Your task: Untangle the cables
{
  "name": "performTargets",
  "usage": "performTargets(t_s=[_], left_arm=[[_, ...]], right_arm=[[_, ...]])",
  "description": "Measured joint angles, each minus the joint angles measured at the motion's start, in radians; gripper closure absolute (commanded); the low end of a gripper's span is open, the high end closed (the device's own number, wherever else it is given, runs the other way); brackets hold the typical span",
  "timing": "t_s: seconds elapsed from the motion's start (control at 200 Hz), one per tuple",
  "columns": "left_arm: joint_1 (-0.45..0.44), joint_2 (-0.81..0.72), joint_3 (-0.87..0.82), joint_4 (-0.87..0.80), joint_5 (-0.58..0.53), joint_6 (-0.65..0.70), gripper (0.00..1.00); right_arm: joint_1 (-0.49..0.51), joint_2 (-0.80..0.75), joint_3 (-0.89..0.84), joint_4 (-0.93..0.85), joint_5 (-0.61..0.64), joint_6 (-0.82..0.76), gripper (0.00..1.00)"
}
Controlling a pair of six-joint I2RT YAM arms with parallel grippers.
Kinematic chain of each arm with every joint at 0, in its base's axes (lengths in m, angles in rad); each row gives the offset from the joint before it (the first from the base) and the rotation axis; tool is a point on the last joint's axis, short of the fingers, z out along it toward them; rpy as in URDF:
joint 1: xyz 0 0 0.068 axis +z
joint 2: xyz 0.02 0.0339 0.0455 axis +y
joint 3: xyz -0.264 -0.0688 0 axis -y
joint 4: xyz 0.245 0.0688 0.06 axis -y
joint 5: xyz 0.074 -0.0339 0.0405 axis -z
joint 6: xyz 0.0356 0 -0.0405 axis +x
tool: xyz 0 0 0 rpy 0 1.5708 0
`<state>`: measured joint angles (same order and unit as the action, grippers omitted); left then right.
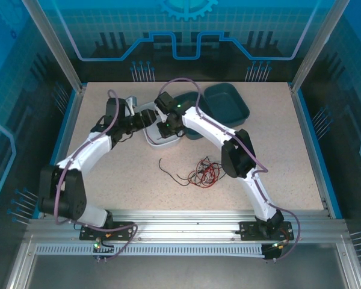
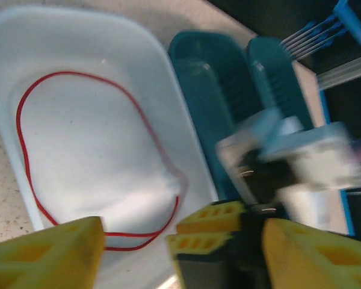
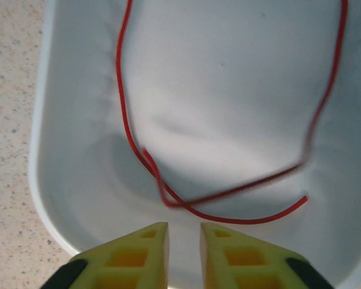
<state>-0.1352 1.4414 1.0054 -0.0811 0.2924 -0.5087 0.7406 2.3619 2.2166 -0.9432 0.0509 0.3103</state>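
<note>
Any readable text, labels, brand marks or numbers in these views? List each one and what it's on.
No readable text in any view.
Back panel: a gear emblem and circuit-style lines, with no words or numbers.
White tray: plain, with no label or print.
Teal bins: no marking visible.
Arm bases: any sticker or print is too small to tell.

Bright, even light; soft shadows; left wrist v. blurred; red cable (image 3: 253,221) smeared, right wrist.

A robotics lab cell: speckled beige tabletop (image 1: 289,156) walled by translucent blue circuit-printed panels (image 1: 259,30) at twelve o'clock, silver slotted aluminium rail (image 1: 186,224) at six o'clock.
</note>
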Motion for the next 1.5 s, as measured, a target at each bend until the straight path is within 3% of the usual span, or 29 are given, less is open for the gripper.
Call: performTargets(t_s=[0.065,0.3,0.55,0.65,0.745,0.951,1.096,1.211,1.251,1.281,1.501], left_arm=[[0.0,-0.056,-0.016,-0.008,-0.012,0.013,0.01],[0.001,-0.219,-0.099,-0.065,-0.039,0.02,0.01],[-0.007,-0.374,-0.206,-0.061,-0.026,0.021,0.01],[-0.059,-0.43,-0.255,-0.042,-0.034,0.025,0.01],[-0.161,-0.438,-0.274,-0.024,-0.046,0.048,0.01],[-0.372,-0.268,-0.251,0.04,-0.039,0.116,0.05],[-0.488,-0.078,-0.163,0.034,-0.011,0.209,0.16],[-0.546,0.037,-0.082,0.018,0.006,0.323,0.25],[-0.556,0.072,-0.057,0.011,0.013,0.36,0.28],[-0.56,0.101,-0.037,0.006,0.018,0.386,0.3],[-0.562,0.259,0.053,-0.038,0.056,0.513,0.35]], right_arm=[[0.005,-0.007,-0.033,0.004,0.013,0.013,0.69],[0.012,-0.127,-0.185,0.01,0.052,0.062,0.62],[0.02,-0.453,-0.453,0.089,0.105,0.118,0.61],[0.024,-0.602,-0.588,0.113,0.14,0.151,0.6],[0.024,-0.74,-0.723,0.122,0.185,0.191,0.59],[0.018,-0.994,-0.958,0.099,0.256,0.279,0.56],[0.0,-1.122,-1.081,0.074,0.278,0.337,0.42],[-0.021,-1.197,-1.181,0.072,0.277,0.358,0.24],[-0.028,-1.215,-1.209,0.075,0.27,0.365,0.14],[-0.035,-1.226,-1.229,0.08,0.261,0.371,0.0],[-0.068,-1.246,-1.289,0.1,0.229,0.401,0.0]])
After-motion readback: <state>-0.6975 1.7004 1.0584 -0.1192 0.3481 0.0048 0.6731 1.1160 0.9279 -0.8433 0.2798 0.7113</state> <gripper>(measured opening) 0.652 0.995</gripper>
